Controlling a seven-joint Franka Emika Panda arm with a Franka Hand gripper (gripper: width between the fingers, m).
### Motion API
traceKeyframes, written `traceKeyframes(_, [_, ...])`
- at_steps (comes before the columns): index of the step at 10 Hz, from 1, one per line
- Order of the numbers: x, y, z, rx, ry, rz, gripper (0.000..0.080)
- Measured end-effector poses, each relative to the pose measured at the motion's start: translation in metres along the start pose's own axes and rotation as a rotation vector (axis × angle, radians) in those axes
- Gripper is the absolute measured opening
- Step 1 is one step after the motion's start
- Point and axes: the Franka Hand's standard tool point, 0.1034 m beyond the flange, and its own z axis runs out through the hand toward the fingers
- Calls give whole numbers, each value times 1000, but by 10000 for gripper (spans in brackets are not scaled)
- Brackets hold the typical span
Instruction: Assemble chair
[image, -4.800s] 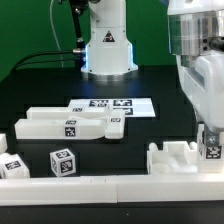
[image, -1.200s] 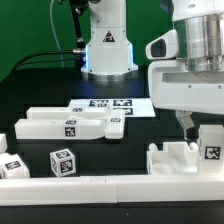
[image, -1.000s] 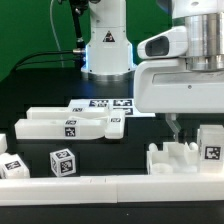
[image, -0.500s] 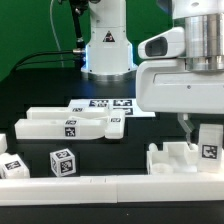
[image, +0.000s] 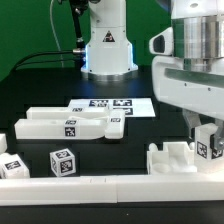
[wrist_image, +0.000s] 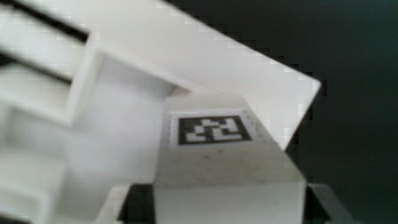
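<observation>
1. The jaws were shut on a tall white chair piece (image: 208, 152), pinching it from both sides. In the wrist view the same piece (wrist_image: 217, 168) sat right in the middle of the jaws.
2. That piece stood at the exterior view's right, just beside a white notched piece (image: 172, 157). Its foot was hidden behind the low white rail (image: 100, 184), so I could not tell if it touched the worktop (image: 40, 95).
3. What could go wrong, I think: the plastic looked smooth, so the piece might slip or tip if the jaws held only a small bit of it.
4. It might also bump the notched piece or the rail when lifted, because both were so near. A bump could turn it crooked, and then it would not fit into the chair.
5. Farther off lay a long flat piece (image: 60, 125), a small cube (image: 62, 162) and the marker board (image: 110, 104), all well apart from the jaws.
6. I saw no box, bowl or tray. The loose pieces just lay on the black worktop behind the rail, inside nothing.
</observation>
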Motion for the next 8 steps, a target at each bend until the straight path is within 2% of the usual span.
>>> traceKeyframes(2, [2, 1, 0, -4, -40, 283, 287])
traceKeyframes(5, [7, 3, -1, -15, -30, 439, 288])
traceKeyframes(6, [7, 3, -1, -14, -30, 428, 380])
traceKeyframes(7, [7, 3, 0, -15, -30, 428, 380])
traceKeyframes(8, [8, 3, -1, -14, -30, 417, 516])
